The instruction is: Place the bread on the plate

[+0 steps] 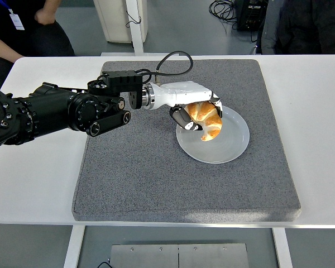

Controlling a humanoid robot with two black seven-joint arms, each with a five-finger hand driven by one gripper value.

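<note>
A golden croissant (208,121) is held in my left hand (196,113), whose dark fingers curl around its upper part. Hand and croissant are over the left half of the pale round plate (231,146), low above it; I cannot tell whether the croissant's tip touches the plate. The plate lies on a grey foam mat (156,178) on the white table. My black left arm (56,111) reaches in from the left edge. My right arm does not show.
A person in dark clothes (22,33) sits at the table's far left corner. Another dark figure (307,25) stands at the far right. A white post (135,25) rises behind the table, with cables on the floor beyond.
</note>
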